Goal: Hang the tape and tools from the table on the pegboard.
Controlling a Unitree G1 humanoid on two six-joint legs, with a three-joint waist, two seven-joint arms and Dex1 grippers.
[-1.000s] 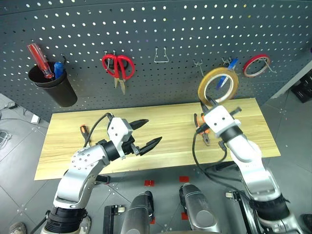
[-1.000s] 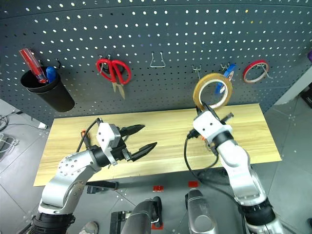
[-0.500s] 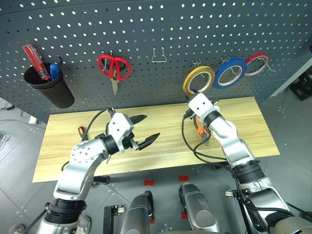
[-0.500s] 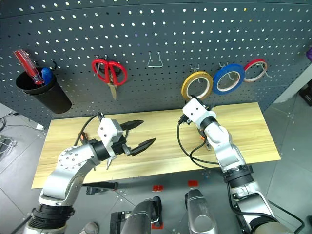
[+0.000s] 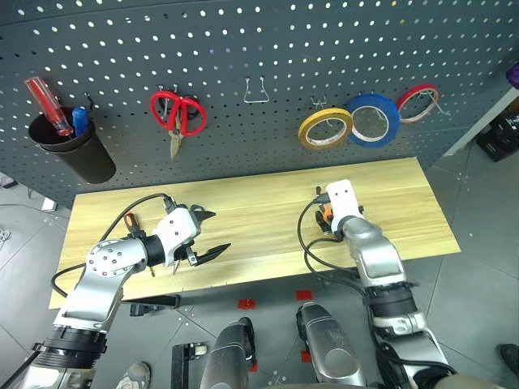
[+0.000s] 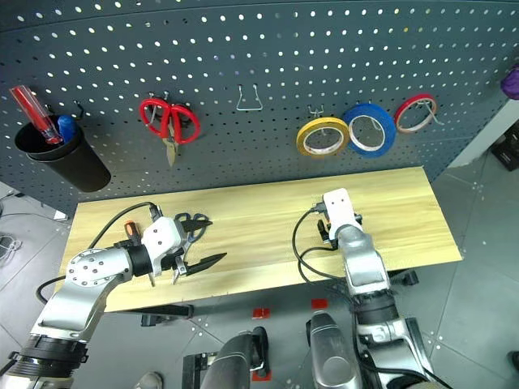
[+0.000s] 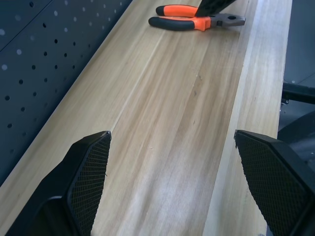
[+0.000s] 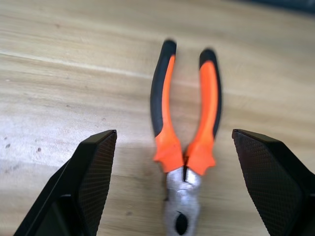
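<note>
The orange-and-black pliers (image 8: 186, 147) are lying flat on the bench (image 5: 259, 219), handles slightly parted. The right wrist view is showing the steel nose between the right gripper's (image 8: 184, 187) spread jaws. The left gripper's (image 5: 207, 235) jaws are also spread.

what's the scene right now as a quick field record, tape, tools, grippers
tape: hung on a pegboard hook, beside the blue roll
pliers: flat on the table, handles apart
right gripper: open, over the pliers, not gripping
left gripper: open, empty, above the table
dark-handled scissors: on the table by the left gripper
small screwdriver: on the table
</note>
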